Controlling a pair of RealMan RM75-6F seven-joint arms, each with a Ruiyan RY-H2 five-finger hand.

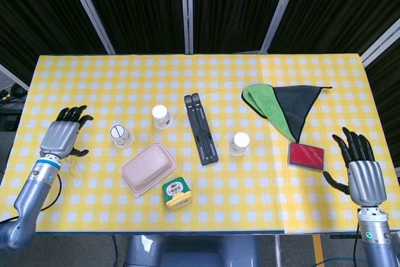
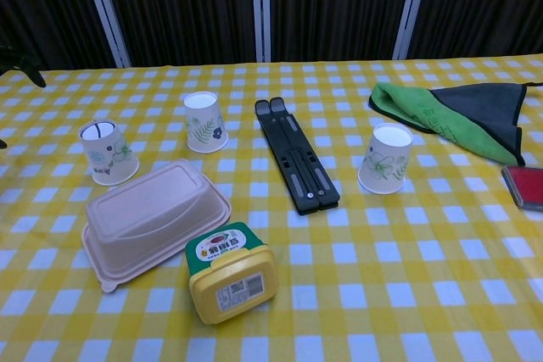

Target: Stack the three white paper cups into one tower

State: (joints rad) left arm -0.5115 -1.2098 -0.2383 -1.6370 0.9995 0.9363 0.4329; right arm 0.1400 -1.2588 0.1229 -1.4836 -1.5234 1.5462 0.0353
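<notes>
Left robot hand (image 1: 62, 137) hovers over bench (image 1: 94, 85), empty, fingers apart, near leftmost cup (image 1: 122, 135); no contact with cloth. Second cup (image 1: 162, 116) beside black stand (image 1: 200, 129); third cup (image 1: 239, 143) right of it. Right robot hand (image 1: 361, 173) level over bench's right front part, fingers spread, empty.

Three white floral-print paper cups, inverted, unstacked, well apart: left cup (image 2: 105, 153), far-left cup (image 2: 204, 122), right cup (image 2: 386, 158).
</notes>
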